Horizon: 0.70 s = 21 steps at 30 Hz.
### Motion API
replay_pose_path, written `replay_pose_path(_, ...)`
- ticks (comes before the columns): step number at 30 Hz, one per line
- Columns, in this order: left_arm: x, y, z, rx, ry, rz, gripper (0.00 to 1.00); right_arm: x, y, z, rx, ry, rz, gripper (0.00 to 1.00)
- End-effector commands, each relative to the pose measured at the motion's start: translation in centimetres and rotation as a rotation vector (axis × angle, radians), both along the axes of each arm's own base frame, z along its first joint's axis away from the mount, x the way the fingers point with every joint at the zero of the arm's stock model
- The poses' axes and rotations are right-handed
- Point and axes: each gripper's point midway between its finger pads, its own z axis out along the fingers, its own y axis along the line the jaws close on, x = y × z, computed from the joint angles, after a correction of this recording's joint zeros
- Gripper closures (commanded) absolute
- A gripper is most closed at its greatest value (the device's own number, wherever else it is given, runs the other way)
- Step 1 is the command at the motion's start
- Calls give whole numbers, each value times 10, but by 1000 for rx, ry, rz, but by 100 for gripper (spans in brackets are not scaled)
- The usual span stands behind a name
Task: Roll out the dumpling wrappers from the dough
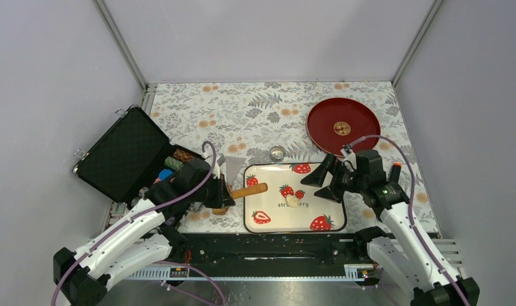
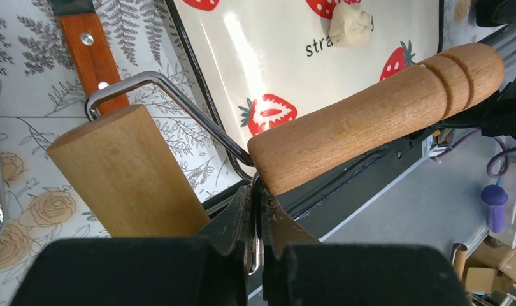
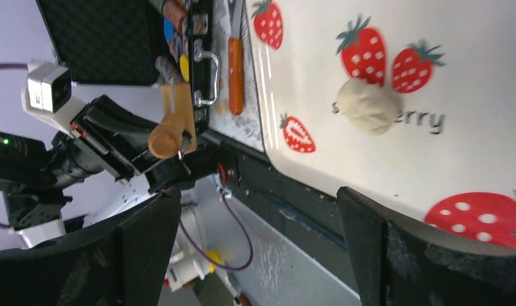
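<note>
Nearest the overhead lens, the two arm bases sit at 6 o'clock along the counter's (image 1: 243,108) near edge. From there the left gripper (image 1: 218,194) reaches in at 9 o'clock of the strawberry tray (image 1: 271,178). Its wrist view shows the left gripper (image 2: 255,217) pinched tight together on the wire frame of the wooden roller (image 2: 370,118), right where the wire meets the handle. That roller (image 1: 249,190) points toward 3 o'clock, its handle end just over the tray's left rim. The dough (image 1: 293,202) is a small pale lump lying near the middle of the tray (image 2: 262,51), on the printed lettering and apart from the roller; the left wrist sees the dough (image 2: 351,25) beyond the handle. At about 2 o'clock from the lump, the right gripper (image 1: 322,183) hangs over the tray's far right part, fingers spread wide apart and gripping nothing. Its own camera shows the dough (image 3: 369,106) well ahead of the right gripper (image 3: 258,242). A metal ring cutter (image 1: 278,153) stands at 11 o'clock just past the tray, a red plate (image 1: 319,121) at 1 o'clock, and an open black case (image 1: 121,153) at 9 o'clock.
</note>
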Motion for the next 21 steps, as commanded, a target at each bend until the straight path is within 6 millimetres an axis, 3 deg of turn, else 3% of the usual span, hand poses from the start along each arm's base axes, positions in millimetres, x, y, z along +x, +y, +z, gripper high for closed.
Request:
replay_pose_path(1,1,-14,17,-102,-32,11,100,4,32,18,77,-25,56,1)
replay_pose_path(10,-9,-30,15,-59,-32,-88,100,-9,89,28,113,-14,243,3)
replay_pose_path(21,-16,-50,24,-68,-34,-161,100,-22,144,19,159,29,368,7)
